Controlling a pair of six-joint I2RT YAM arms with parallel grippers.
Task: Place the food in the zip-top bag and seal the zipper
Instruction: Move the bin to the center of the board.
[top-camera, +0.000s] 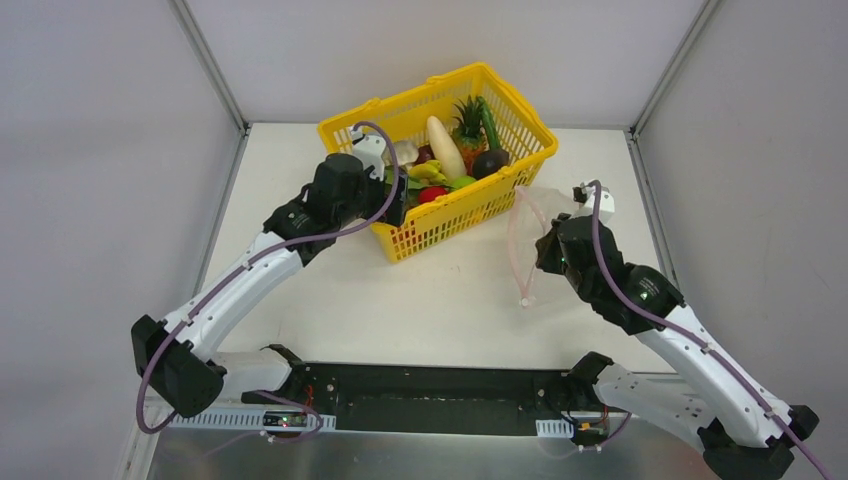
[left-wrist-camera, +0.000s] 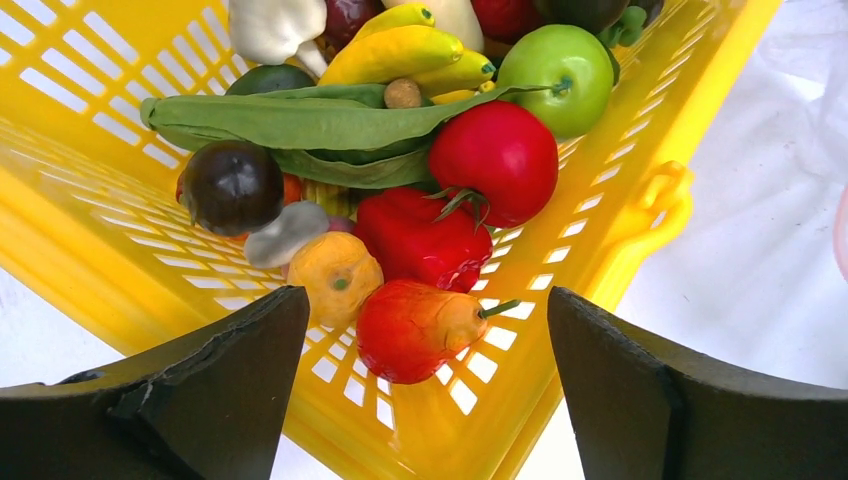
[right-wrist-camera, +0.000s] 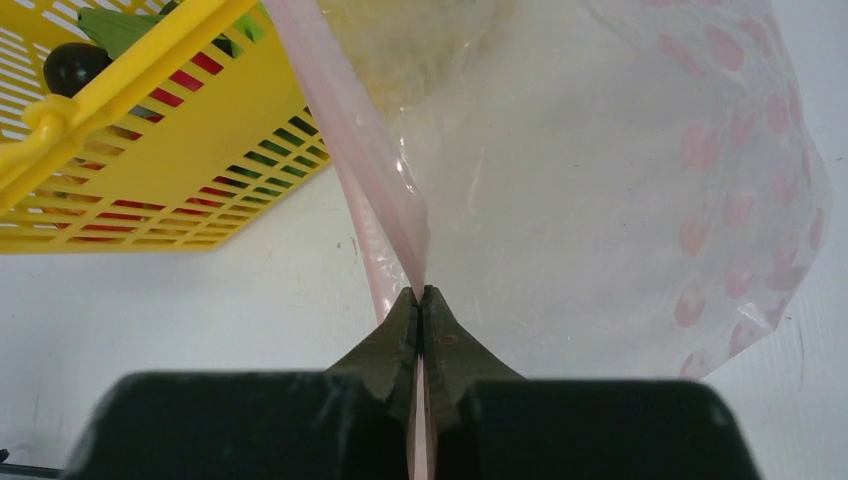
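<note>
Pink zipper (right-wrist-camera: 362, 150) sits pinched in right jaws, seen from the wrist and from above.

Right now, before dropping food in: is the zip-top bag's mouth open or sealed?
Open. In the top view the zipper halves bow apart; the right gripper is shut on one.

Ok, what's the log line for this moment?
left jaws: open over food in basket | right jaws: shut on zipper | bag: no food seen inside | seal: not done
</note>
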